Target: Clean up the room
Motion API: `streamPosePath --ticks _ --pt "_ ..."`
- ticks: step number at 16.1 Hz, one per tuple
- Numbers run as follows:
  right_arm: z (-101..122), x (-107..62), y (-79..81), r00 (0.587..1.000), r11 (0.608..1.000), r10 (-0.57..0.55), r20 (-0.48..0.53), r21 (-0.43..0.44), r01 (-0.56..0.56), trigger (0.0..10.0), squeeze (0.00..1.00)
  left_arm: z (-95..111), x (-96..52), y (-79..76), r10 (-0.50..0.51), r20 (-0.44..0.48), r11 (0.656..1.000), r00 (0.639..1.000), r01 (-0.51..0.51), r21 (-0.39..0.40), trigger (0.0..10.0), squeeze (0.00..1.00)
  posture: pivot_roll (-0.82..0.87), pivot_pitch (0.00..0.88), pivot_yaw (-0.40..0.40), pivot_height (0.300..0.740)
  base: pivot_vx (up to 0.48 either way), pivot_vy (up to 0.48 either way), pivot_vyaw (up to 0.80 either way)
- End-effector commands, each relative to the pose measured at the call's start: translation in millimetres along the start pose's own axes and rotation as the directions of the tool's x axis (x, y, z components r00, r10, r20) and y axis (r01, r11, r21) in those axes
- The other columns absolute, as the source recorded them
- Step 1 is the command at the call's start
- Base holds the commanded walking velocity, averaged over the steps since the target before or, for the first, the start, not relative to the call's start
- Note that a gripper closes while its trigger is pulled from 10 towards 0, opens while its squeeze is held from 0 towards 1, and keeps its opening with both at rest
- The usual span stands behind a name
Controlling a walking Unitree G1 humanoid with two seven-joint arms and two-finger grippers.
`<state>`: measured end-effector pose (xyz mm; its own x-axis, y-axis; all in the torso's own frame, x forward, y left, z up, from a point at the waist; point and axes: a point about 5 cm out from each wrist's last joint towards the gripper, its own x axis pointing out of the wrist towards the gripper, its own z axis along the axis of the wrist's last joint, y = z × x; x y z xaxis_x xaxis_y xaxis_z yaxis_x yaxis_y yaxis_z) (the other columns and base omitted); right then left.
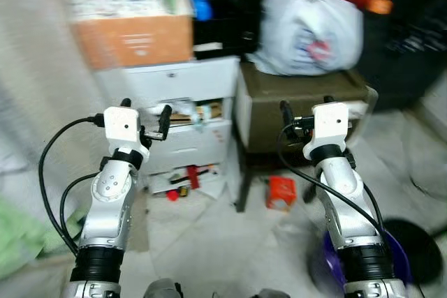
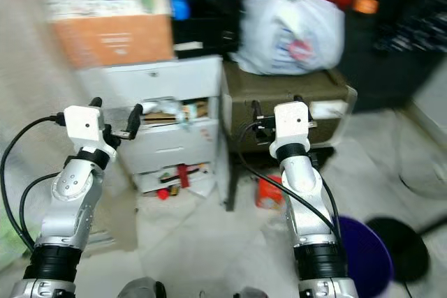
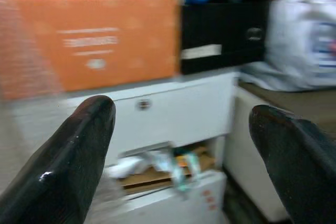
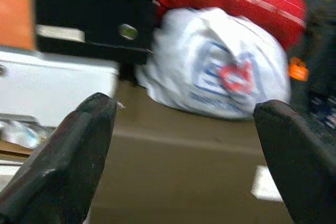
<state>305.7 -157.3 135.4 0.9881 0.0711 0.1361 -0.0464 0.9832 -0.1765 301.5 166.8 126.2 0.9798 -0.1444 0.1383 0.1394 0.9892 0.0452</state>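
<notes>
I have both arms raised in front of me, and the picture is smeared with motion blur. My left claw has its fingers spread wide apart with nothing between them, pointing at a white drawer unit whose middle drawer stands open, stuffed with paper and packets. My right claw is also wide apart and empty, aimed at a dark olive cabinet just beside the drawers on my right. On that cabinet rests a bulging white plastic bag with a red and blue print, and behind it sits something red. An orange cardboard box sits on top of the drawer unit, with a black box next to it. The clutter on the floor is what needs tidying: a small red carton lies by the cabinet's leg, and red bits spill from the lowest drawer. A purple bucket stands near my right elbow, and a green cloth lies to my far left.
</notes>
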Motion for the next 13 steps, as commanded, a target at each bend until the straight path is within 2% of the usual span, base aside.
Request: streamPosePath --ticks 1,3,5,6,11,13 --pt "-0.8 1.5 -3.6 1.0 1.0 -0.013 -0.011 0.009 0.013 10.0 0.0 3.9 1.9 -1.9 -0.02 0.011 1.0 1.0 0.021 -0.002 10.0 0.0 -0.04 0.0 -0.029 0.74 0.0 0.0 -0.8" --pt "-0.7 1.6 -3.5 1.0 1.0 -0.013 -0.009 0.009 0.013 10.0 0.0 4.7 1.9 -2.2 -0.024 0.017 1.0 1.0 0.024 -0.002 10.0 0.0 -0.04 0.0 -0.029 0.74 0.0 0.0 -0.8" --pt "-0.3 2.2 -3.6 1.0 1.0 -0.014 -0.007 0.01 0.014 10.0 0.0 7.6 0.7 -6.2 -0.073 0.042 0.997 0.996 0.074 -0.008 10.0 0.0 -0.04 0.0 -0.03 0.74 0.0 0.0 -0.8" --pt "-0.2 2.2 -3.7 1.0 1.0 -0.014 -0.006 0.01 0.014 10.0 0.0 8.3 0.2 -7.5 -0.087 0.049 0.996 0.995 0.088 -0.019 10.0 0.0 -0.04 0.0 -0.03 0.74 0.0 0.0 0.0" --pt "-0.4 2.5 -3.7 1.0 1.0 -0.013 -0.008 0.012 0.013 10.0 0.0 9.1 -0.2 -8.7 -0.105 0.057 0.994 0.993 0.107 -0.027 10.0 0.0 -0.04 0.0 -0.031 0.74 0.4 0.0 0.0" --pt "-0.5 2.5 -3.4 1.0 1.0 -0.012 -0.008 0.015 0.013 10.0 0.0 9.0 -0.2 -8.8 -0.112 0.055 0.993 0.992 0.114 -0.029 10.0 0.0 -0.04 0.0 -0.03 0.74 0.459 0.0 -0.8"
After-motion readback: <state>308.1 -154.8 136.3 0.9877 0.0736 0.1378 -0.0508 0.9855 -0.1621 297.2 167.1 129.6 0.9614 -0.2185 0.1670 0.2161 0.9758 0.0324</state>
